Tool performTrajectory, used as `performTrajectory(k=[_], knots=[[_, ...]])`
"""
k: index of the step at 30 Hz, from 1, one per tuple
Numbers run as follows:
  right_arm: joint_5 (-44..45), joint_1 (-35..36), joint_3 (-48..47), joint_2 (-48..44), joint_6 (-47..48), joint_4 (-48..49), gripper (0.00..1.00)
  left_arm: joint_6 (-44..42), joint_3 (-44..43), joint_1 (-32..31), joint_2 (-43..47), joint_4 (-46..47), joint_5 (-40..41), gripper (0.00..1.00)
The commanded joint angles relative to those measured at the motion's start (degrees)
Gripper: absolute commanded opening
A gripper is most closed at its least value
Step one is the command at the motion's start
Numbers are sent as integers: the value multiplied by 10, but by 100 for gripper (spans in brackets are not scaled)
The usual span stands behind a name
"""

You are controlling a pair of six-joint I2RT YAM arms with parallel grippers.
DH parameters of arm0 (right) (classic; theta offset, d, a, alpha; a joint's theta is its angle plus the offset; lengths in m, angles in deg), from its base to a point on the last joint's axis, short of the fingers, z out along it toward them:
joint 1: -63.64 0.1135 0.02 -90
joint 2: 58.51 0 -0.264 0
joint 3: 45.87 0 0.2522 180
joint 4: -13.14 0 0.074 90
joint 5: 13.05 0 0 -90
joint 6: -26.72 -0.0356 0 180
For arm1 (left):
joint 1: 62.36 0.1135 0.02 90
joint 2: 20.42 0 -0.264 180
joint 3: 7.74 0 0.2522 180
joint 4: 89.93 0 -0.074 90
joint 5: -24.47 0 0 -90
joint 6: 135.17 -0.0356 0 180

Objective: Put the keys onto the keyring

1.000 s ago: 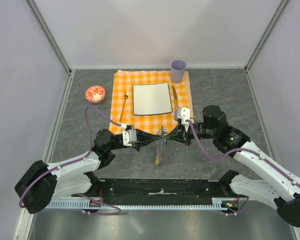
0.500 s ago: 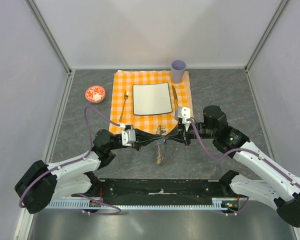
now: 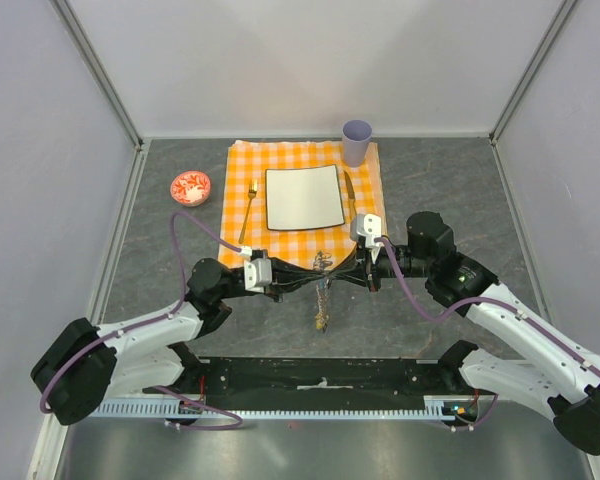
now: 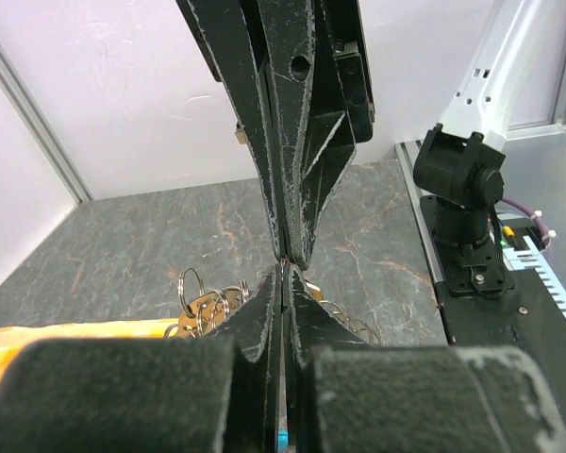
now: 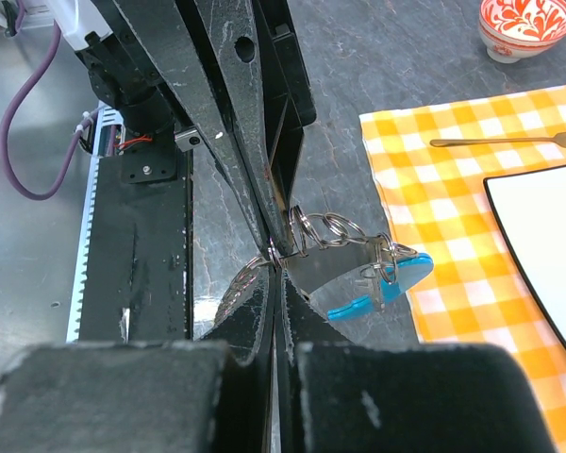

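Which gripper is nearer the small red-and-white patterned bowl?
Left. The left gripper is right of the round red-and-white patterned bowl, closer to the arm bases; the right gripper meets it tip to tip from farther right.

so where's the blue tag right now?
Right wrist view: the tag hangs just right of the right gripper, at the near edge of the checked cloth, about mid-table between the two arms.

White-black arms (image 3: 145, 335), purple cables (image 3: 174, 235), black fingers (image 4: 307, 113)
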Motion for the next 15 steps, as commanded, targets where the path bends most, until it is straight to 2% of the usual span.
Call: performTrajectory(k=[1, 15], knots=[[-22, 3, -6, -11, -8, 49, 0, 8, -22, -1, -9, 31, -26, 2], [-79, 3, -4, 5, -7, 62, 0, 6, -45, -2, -17, -23, -41, 2]])
